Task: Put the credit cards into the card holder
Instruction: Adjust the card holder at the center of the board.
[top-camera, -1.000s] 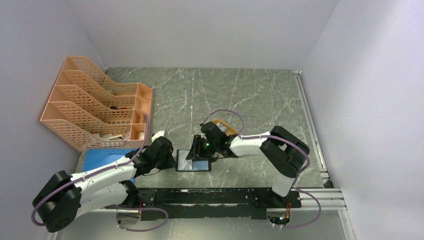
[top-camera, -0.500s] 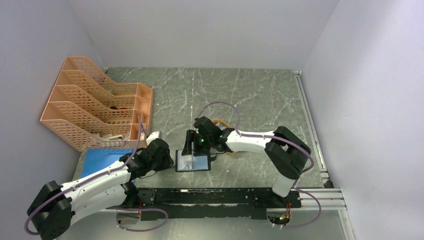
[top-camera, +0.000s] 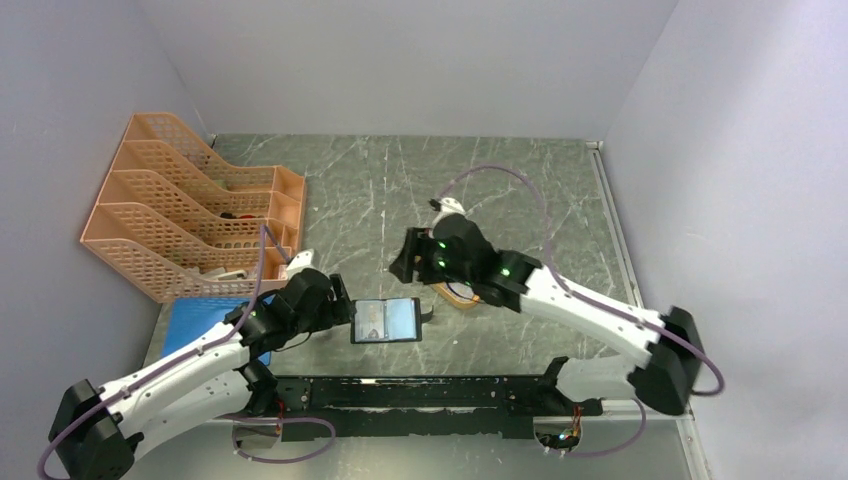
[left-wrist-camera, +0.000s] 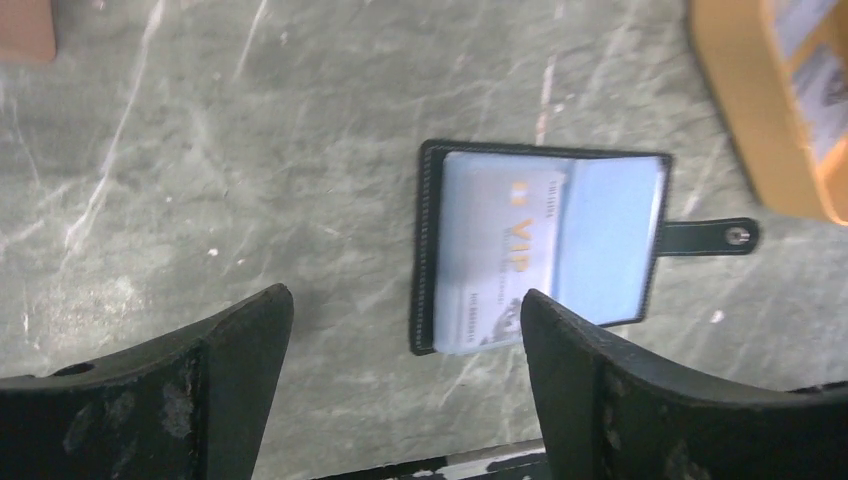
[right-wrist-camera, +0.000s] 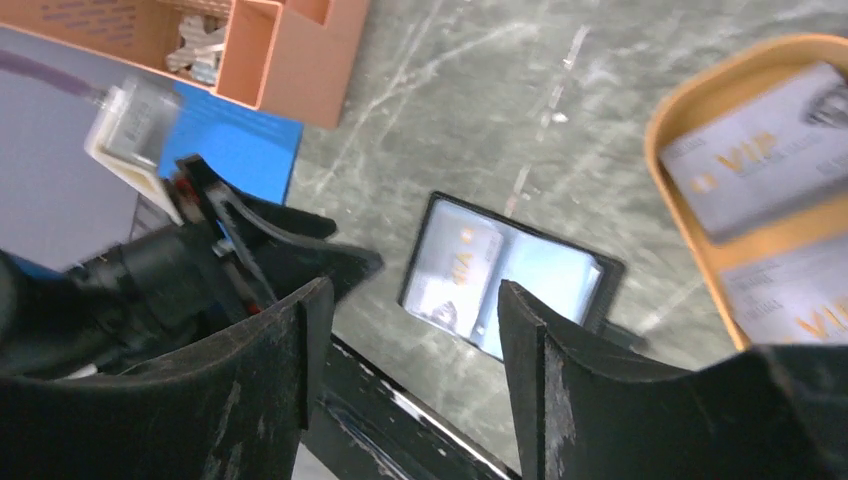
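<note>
Left gripper and right gripper hang spread, empty (card holder lies open, card inside)

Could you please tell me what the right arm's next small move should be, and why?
Probably lower the open, empty right pincer toward the orange tray: the card holder shows one VIP card, while two cards wait in the tray.

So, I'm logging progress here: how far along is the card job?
Done: one VIP card sits in the open card holder. In hand: nothing; left gripper and right gripper are open, empty. Left: at least two cards lie in the orange tray.
</note>
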